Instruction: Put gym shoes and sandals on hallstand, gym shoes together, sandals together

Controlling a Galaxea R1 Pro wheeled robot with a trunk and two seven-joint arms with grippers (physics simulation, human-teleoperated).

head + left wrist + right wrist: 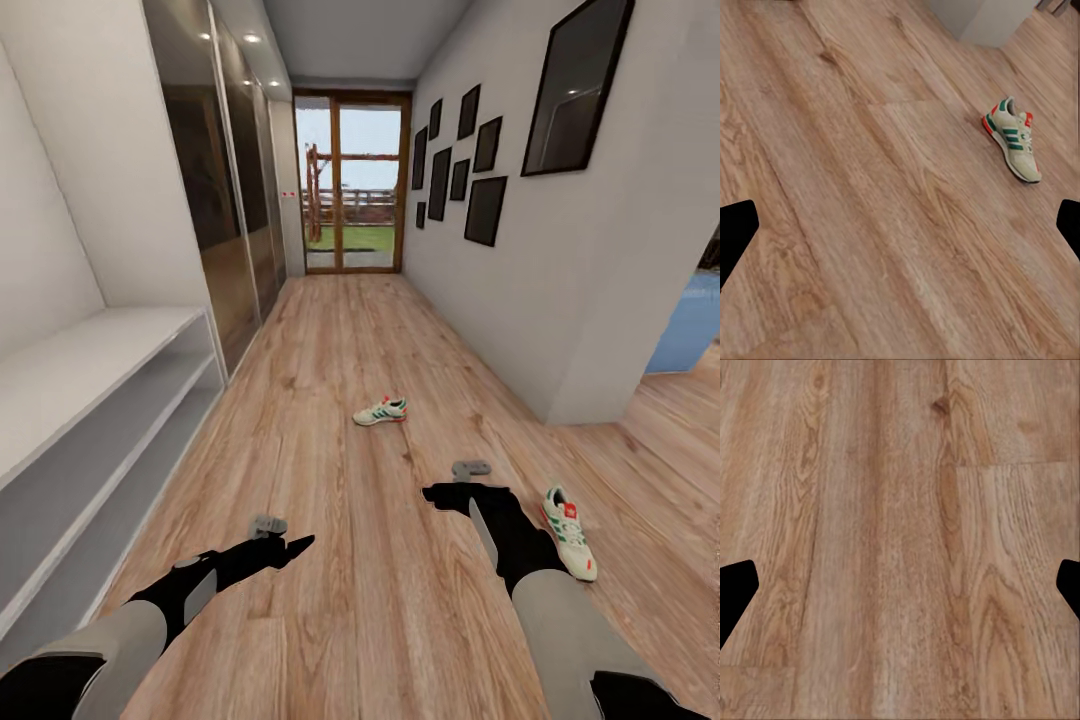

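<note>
Head view: both arms (200, 585) outstretched, low.

Both arms reach forward and low, left gripper (290, 548) and right gripper (440, 494) with fingers spread, holding nothing.

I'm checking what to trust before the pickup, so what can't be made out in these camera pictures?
- Near gym shoe: head view, its inner edge hidden behind the right arm.
- Far gym shoe: head view, too small for lace detail.
- Grey shelf unit: head view, cut by the left edge; near end unseen.
- Right gripper: right wrist view, fingers cut by both side edges.
</note>
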